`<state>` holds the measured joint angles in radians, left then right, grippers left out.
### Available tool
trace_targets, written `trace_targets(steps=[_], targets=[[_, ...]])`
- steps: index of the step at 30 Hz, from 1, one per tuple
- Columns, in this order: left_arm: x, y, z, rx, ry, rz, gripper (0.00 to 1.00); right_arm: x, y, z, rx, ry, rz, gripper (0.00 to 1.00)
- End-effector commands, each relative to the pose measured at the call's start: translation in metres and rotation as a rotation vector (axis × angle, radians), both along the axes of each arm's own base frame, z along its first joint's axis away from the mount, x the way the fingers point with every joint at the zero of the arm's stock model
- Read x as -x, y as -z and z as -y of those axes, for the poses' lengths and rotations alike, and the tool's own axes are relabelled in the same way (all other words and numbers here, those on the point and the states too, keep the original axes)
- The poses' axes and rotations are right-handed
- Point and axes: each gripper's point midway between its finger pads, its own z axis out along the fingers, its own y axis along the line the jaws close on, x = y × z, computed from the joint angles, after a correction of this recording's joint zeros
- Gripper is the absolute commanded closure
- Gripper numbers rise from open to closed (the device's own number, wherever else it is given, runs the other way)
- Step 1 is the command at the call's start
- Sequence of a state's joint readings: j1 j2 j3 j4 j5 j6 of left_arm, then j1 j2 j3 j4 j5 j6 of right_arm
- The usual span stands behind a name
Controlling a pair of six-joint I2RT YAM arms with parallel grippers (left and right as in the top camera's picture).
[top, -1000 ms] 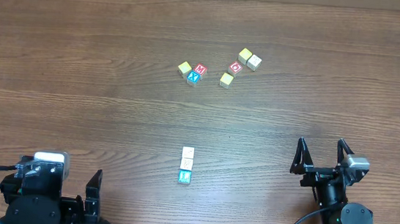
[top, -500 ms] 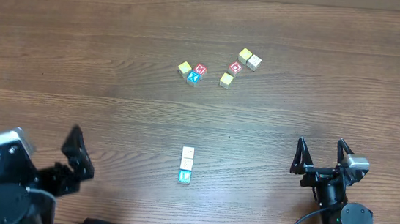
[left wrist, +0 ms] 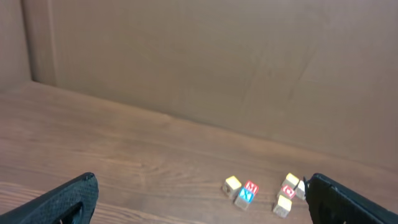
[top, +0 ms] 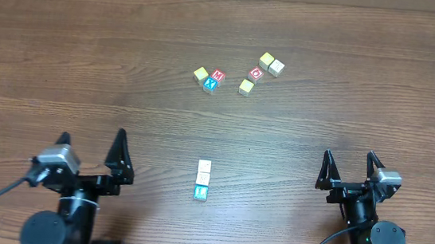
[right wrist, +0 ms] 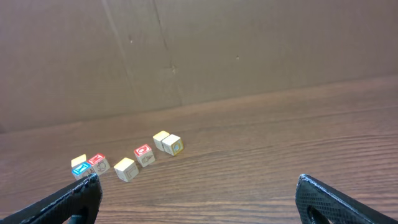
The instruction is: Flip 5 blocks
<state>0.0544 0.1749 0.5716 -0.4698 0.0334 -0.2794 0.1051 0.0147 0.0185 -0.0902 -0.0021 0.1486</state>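
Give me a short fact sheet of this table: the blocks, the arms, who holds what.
Table: brown wood-grain top
Far cluster: seven small wooden letter cubes, yellow, red, blue, cream faces
Near row: two cream wooden cubes and a teal-faced cube, lined up
Left gripper: open, empty
Right gripper: open, empty

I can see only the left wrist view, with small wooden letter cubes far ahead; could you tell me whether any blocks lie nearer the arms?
Observer: Yes, a row of three small wooden cubes lies close to the robot, below your view.
Operator: Which colours are they, please?
Observer: The nearest one is a teal-faced cube; the two beyond it are pale cream cubes.
Operator: And the right gripper?
Observer: The right gripper sits well right of that row, jaws open and empty.
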Motion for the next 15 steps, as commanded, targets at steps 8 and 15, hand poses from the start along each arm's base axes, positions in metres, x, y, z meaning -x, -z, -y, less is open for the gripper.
trace_targets(steps=[8, 15], targets=[[-0.019, 0.065, 0.002, -0.024, 0.018, 0.061, 0.00, 0.000, 0.001, -0.001, 0.017, -0.008, 0.010, 0.00], [-0.031, 0.079, -0.004, -0.029, -0.008, 0.129, 0.00, 0.000, 0.001, -0.001, 0.018, -0.008, 0.010, 0.00]])
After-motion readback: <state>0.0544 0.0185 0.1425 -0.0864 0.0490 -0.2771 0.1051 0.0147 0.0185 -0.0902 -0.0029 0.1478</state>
